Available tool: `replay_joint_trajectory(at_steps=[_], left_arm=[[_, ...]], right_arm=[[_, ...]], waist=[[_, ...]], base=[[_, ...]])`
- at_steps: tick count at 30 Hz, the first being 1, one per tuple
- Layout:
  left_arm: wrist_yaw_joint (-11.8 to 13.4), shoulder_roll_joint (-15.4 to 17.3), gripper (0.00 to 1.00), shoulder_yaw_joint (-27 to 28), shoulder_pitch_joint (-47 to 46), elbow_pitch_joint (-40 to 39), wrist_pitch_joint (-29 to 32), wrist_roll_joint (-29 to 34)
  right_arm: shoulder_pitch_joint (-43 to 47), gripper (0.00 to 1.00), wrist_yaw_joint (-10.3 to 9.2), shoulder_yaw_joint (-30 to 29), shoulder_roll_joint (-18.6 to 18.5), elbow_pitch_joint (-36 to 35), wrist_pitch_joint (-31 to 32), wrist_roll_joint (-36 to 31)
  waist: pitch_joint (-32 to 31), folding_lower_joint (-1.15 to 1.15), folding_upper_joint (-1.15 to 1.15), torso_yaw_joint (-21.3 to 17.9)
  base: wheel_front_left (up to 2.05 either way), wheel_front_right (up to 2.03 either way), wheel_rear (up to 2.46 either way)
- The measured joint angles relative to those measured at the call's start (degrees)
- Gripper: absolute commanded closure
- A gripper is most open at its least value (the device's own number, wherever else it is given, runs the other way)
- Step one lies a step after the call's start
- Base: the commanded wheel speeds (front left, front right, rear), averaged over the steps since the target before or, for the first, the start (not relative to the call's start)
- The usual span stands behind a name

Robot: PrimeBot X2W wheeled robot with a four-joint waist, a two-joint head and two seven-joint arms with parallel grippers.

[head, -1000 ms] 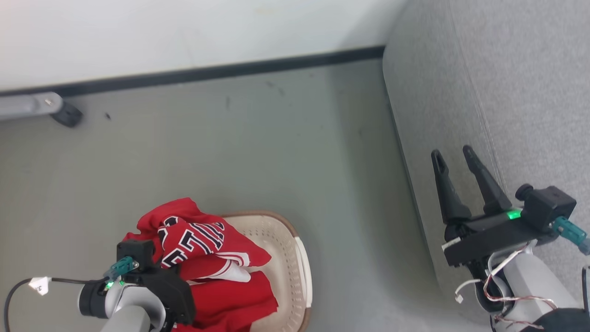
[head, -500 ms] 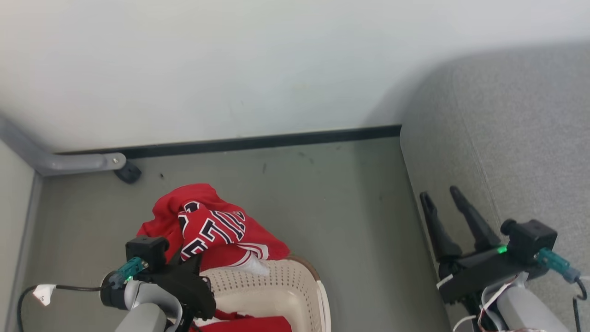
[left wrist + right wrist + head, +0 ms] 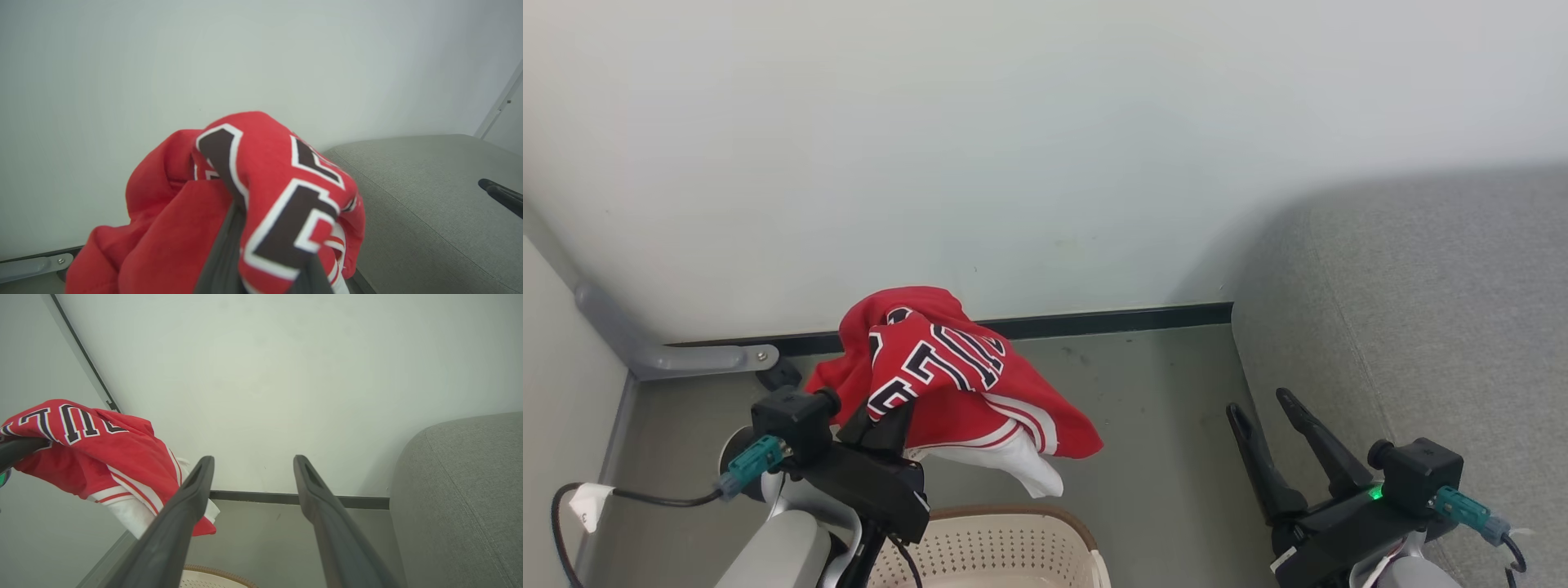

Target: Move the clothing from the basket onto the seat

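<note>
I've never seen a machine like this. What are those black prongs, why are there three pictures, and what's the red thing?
This is a wheeled robot with two arms. The black prongs are the fingers of its grippers, which serve as its hands. One picture comes from a camera on its head, looking down. The other two come from a camera on each wrist, looking along that hand's fingers. The left gripper is shut on a red garment with black-and-white lettering, holding it in the air clear of the cream laundry basket, which stands on the grey floor. The right gripper is open and holds nothing. Beside it is the grey couch, where the clothing should go.
</note>
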Motion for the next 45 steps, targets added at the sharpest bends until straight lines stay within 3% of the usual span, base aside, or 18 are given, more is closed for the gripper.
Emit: replay_joint_trajectory(at_steps=[9,16,22,45], left_arm=[[0.0,0.7,1.00,-0.8,1.4,-5.2,0.0,0.0],[0.0,0.6,1.00,-1.0,1.5,-7.6,0.0,0.0],[0.0,-0.3,1.00,-2.2,1.6,-10.0,0.5,0.0],[0.0,-2.9,1.00,-7.7,0.4,-14.5,3.8,-0.7]], right_arm=[[-0.1,0.00,0.02,3.9,-2.8,-2.3,0.0,-0.7],[-0.6,0.00,0.02,7.9,-2.9,-4.4,0.0,-0.6],[-5.2,0.00,0.02,14.8,-3.6,-5.3,0.0,-0.1],[-20.8,0.00,0.02,31.6,-2.6,6.7,0.0,4.2]], waist=[[-1.5,0.01,0.00,-1.6],[-1.6,0.01,0.01,-1.7],[-1.0,0.01,0.01,-0.9],[0.8,0.01,0.01,4.2]], base=[[0.00,0.00,0.00],[0.00,0.00,0.00],[0.00,0.00,0.00],[0.00,0.00,0.00]])
